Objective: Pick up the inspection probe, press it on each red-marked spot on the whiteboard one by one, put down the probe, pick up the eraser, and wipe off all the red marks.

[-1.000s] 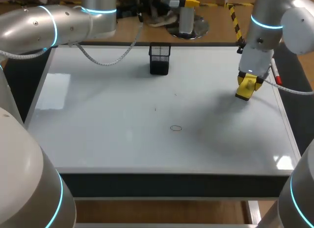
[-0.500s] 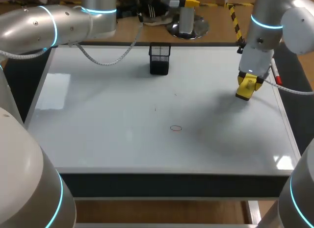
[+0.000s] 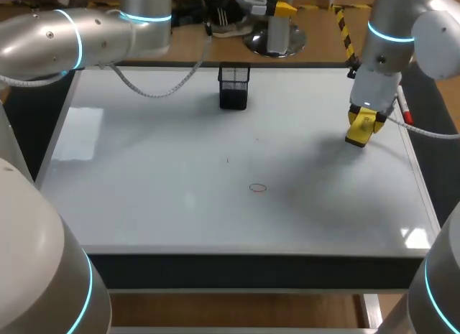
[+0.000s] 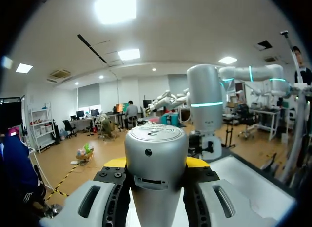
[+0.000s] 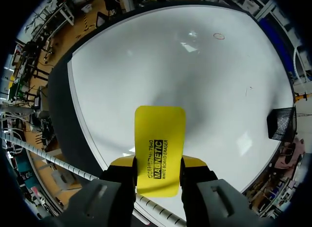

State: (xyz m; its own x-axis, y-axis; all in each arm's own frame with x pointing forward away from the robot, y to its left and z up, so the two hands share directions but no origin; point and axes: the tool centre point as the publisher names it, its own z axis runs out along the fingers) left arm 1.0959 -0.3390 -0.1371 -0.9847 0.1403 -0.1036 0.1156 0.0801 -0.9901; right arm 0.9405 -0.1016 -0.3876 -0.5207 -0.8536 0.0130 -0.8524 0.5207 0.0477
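Observation:
A yellow eraser [image 5: 159, 150] is clamped between the fingers of my right gripper [image 5: 158, 163], which is shut on it. In the head view that gripper [image 3: 361, 127] hangs just over the whiteboard [image 3: 144, 197] near its right edge. A thin red oval mark [image 3: 258, 187] sits near the board's middle, and in the right wrist view the oval [image 5: 219, 36] lies far ahead of the eraser. My left gripper [image 4: 156, 163] is shut on the silver cylindrical probe [image 4: 156, 158], held up off the board. The left arm [image 3: 72, 32] stays at the back left, its gripper partly visible at the top edge of the head view.
A black mesh holder [image 3: 234, 86] stands at the board's back middle, seen also as the holder [image 5: 282, 123] in the right wrist view. Two tiny dark specks [image 3: 228, 160] lie between it and the oval. A red-capped marker [image 3: 406, 115] lies at the right edge.

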